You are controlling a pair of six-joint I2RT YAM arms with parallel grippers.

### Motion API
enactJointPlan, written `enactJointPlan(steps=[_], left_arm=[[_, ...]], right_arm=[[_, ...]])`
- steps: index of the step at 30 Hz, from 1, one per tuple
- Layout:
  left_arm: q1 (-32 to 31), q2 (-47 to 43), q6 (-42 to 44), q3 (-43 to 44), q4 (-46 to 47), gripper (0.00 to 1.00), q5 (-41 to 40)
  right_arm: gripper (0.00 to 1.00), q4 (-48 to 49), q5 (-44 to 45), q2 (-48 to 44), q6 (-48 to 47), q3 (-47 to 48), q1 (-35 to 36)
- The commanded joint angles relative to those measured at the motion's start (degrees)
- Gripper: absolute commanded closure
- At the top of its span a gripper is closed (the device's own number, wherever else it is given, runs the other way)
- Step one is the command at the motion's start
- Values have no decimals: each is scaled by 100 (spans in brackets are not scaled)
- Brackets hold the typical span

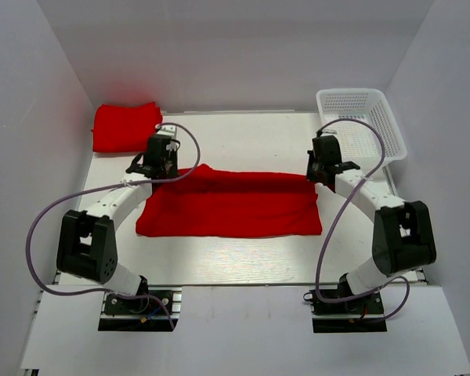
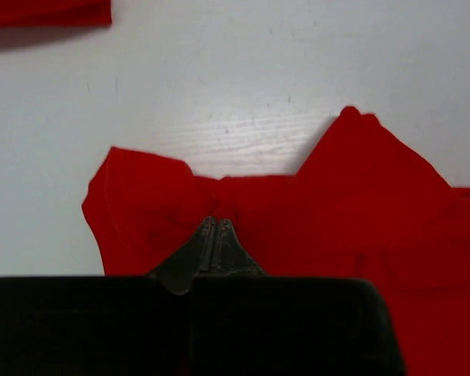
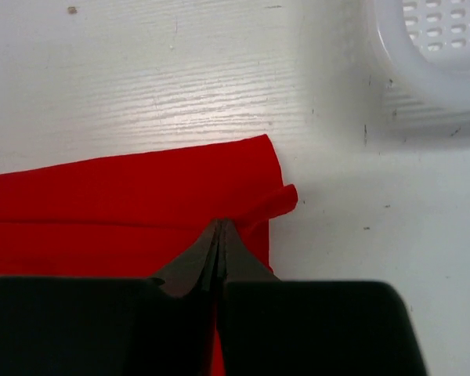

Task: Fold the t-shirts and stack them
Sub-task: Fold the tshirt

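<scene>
My left gripper [image 2: 215, 225] has its two dark fingers pressed together on a pinch of the bright red fabric t-shirt [image 1: 235, 205]. It grips the shirt's far left corner, where the cloth bunches up on either side of the tips. My right gripper [image 3: 219, 227] is clamped the same way on the shirt's far right corner, and a small lip of fabric curls up just beside the fingertips. The shirt lies folded into a long band across the middle of the white wooden table [image 1: 243, 141], reaching from one of my arms to the other. A second red soft t-shirt [image 1: 124, 125], folded into a compact bundle, sits at the table's far left corner, well apart from the one I hold. The white plastic mesh basket [image 1: 392, 129] stands at the far right corner, near my right wrist but not touching the shirt
</scene>
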Motion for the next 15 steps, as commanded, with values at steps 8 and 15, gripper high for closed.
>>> enactJointPlan(steps=[8, 15], left_arm=[[-27, -924, -881, -1021, -167, 100, -20], [-27, -1381, -1425, -1522, -395, 100, -48]], right_arm=[[100, -145, -295, -894, 147, -673, 10], [100, -216, -524, -1193, 130, -1173, 18]])
